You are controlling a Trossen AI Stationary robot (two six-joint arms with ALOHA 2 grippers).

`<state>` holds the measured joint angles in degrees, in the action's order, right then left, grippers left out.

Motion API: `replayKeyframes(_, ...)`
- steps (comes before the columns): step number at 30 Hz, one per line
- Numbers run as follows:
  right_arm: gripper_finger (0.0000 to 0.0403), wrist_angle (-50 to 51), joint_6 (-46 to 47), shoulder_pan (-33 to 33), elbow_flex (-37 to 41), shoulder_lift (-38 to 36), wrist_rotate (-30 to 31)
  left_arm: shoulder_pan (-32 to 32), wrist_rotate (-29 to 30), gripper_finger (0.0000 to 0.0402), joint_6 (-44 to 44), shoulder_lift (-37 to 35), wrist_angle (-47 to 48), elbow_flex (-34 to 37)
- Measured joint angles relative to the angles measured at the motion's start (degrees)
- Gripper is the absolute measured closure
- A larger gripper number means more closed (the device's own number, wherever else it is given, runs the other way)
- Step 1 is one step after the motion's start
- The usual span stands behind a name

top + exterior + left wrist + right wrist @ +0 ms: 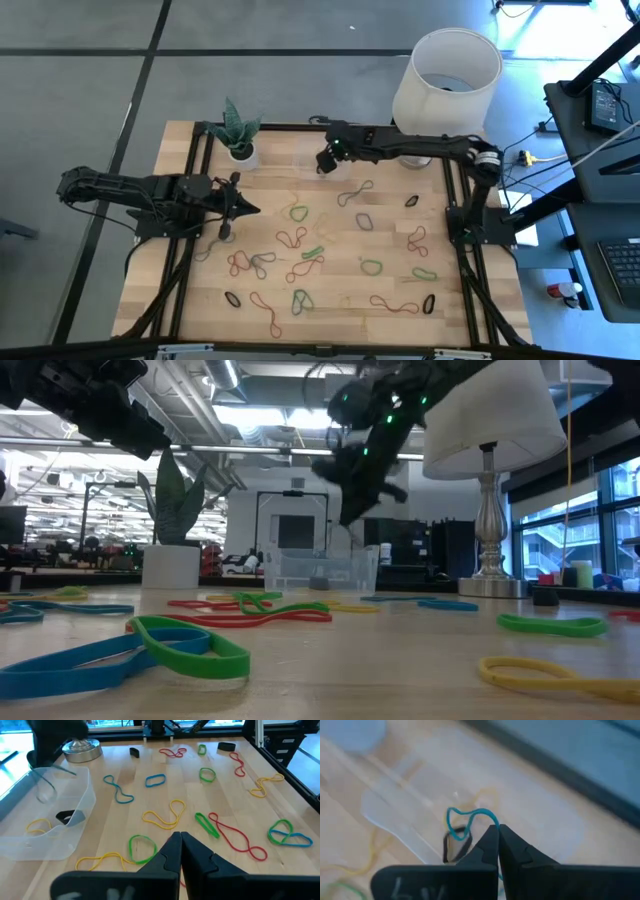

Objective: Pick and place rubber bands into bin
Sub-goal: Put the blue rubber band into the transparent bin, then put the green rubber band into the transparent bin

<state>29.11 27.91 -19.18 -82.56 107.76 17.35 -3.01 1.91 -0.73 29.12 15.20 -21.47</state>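
A thin blue rubber band (467,820), bent into a loose wavy loop, hangs from the tips of the right gripper (498,831), whose two dark fingers are pressed together on it. It dangles over the small shallow clear plastic bin (45,832), which sits at the far edge of the pale wooden table (340,285) between the small white plant pot (241,152) and the base of the white-shaded lamp (447,72). Holding the band above the tray's open top, rather than beside it, looks meant to let it fall inside on release. The bin already holds a yellow band (37,825) and a black one (65,816), so the task is under way but far from finished.

Many more rubber bands (330,250), green, red, yellow, blue and black, some twisted into figure-eights, lie scattered flat across the tabletop, well apart from the bin.

The left gripper (240,207) waits over the table's left side, its fingers closed tip to tip on nothing, clear of the right arm's path. A green loop (141,847) lies on the table just beyond its tips, likely an easy next pick.
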Motion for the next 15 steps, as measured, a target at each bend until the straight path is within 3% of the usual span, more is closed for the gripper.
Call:
replayKeyframes(6,0.0389,0.16,0.11,-0.61,0.00,4.15,-0.93,0.00,0.00,0.0400,0.00,0.00,0.00,0.00)
replayKeyframes(15,0.0320,0.11,0.34,-0.59,0.00,4.42,-0.93,0.00,0.03,0.0400,1.60,0.00,0.00,0.00)
